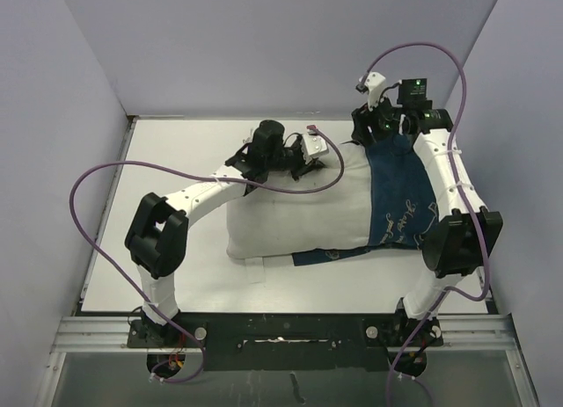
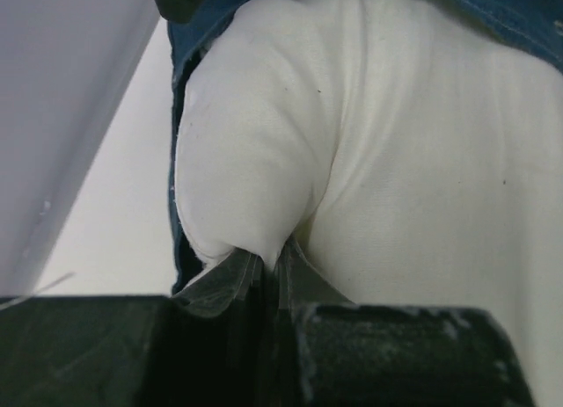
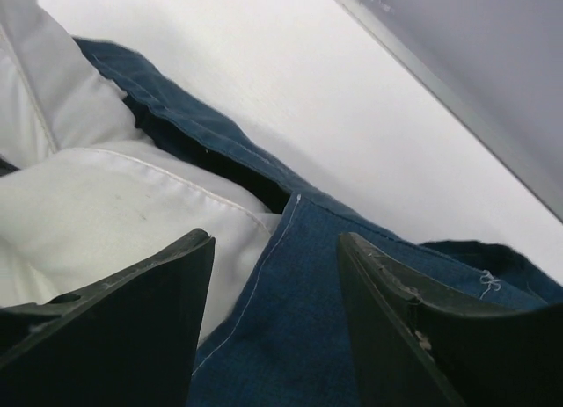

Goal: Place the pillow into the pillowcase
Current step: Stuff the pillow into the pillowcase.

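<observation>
While the left gripper (image 2: 269,268) has its fingers pressed together on a small pucker of the white pillow (image 2: 264,143), the bulging cloth rises straight ahead of the fingertips and fills most of the left wrist view. A strip of the navy pillowcase (image 1: 405,196) runs along the pillow's edge, just left of the fingers and beyond them. Farther left lie the bare white table (image 2: 123,205) and a pale wall (image 2: 62,90).

The right gripper (image 3: 274,249) stands with its two dark fingers (image 3: 141,310) apart. Blue pillowcase cloth lies in the gap between them and under the right-hand finger. A stitched hem runs up from between the tips. I cannot tell whether either finger touches the cloth. Left of the left-hand finger, white pillow shows inside the dark mouth of the case.

From above, the pillow lies across the table's middle, and the case covers only the end by the right gripper. A thin blue edge shows under the pillow's near side.
</observation>
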`<state>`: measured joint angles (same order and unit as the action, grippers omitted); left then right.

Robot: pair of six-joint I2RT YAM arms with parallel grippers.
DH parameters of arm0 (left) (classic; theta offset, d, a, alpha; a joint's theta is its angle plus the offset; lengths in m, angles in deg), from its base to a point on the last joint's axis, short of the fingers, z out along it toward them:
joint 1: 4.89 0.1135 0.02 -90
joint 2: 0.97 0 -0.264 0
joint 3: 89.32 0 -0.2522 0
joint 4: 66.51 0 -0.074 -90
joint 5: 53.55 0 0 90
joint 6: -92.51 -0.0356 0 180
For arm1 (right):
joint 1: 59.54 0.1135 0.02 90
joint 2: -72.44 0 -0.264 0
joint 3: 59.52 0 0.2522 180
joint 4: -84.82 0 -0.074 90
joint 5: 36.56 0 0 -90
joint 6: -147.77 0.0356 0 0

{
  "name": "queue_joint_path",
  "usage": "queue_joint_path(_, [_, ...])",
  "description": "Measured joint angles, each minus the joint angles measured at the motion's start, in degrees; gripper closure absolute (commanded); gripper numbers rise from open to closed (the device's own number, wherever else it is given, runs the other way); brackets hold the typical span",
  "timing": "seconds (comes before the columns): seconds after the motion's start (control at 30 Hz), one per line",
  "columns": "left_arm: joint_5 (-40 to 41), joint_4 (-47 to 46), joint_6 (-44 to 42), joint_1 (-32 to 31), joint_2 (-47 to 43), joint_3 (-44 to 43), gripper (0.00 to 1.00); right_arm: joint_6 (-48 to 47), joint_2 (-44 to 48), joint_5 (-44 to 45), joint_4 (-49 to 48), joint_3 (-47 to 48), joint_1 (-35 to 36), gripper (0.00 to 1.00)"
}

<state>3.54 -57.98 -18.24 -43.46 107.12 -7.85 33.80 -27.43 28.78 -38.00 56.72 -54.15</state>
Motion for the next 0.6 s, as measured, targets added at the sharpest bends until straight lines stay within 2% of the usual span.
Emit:
queue_joint_path(0.17, [3.23, 4.00, -11.08, 0.00, -0.28, -3.67, 1.00, 3.63, 0.72, -5.51, -5.09, 2.86, -1.70, 0.41])
queue_joint_path(0.37, [10.71, 4.17, -24.70, -1.92, -3.52, -2.80, 1.00, 7.17, 4.35, -10.99, -12.70, 3.32, -3.78, 0.40])
queue_joint_path(0.6, [18.62, 1.38, -36.39, -7.28, -8.35, 0.70, 1.00, 9.27, 7.39, -13.66, -16.59, -3.37, -4.20, 0.41])
